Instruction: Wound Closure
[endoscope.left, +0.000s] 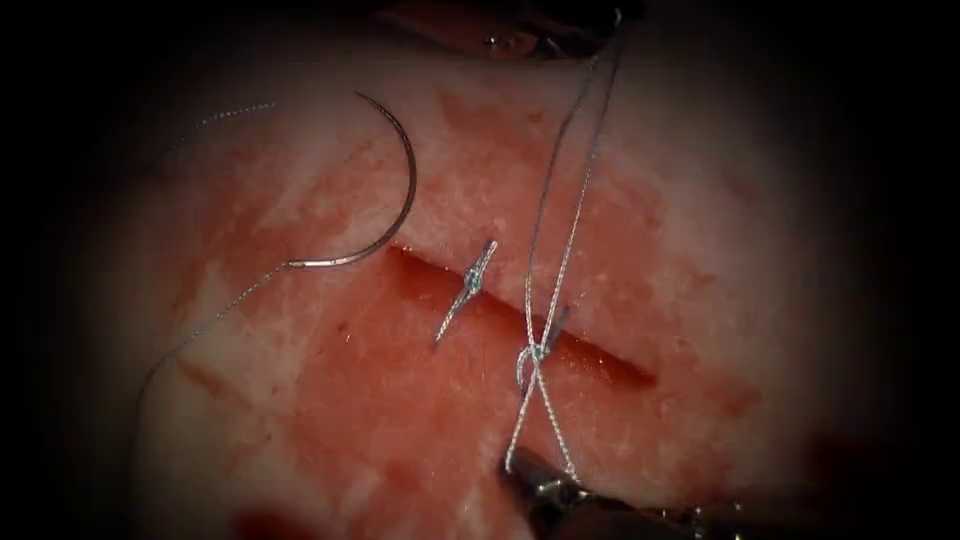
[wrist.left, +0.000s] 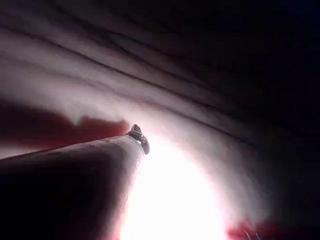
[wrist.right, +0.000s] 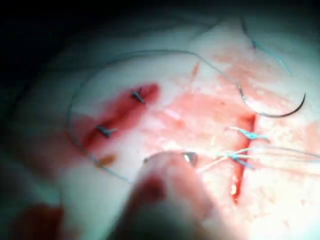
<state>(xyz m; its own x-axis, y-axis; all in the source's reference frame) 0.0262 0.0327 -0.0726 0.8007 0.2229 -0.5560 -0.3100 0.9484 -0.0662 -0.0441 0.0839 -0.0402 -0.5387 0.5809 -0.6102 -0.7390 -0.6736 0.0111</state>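
Jaws of the right tool, dark metal at the near edge of the tissue, are clamped on one thread end; two braided strands rise from the knot to the left tool at the far edge, whose jaw state I cannot tell. Pale, fatty tissue carries red fluid around one slanting cut. One curved steel needle lies free, flat on the tissue left of the cut, unheld. One finished stitch crosses the cut beside it.
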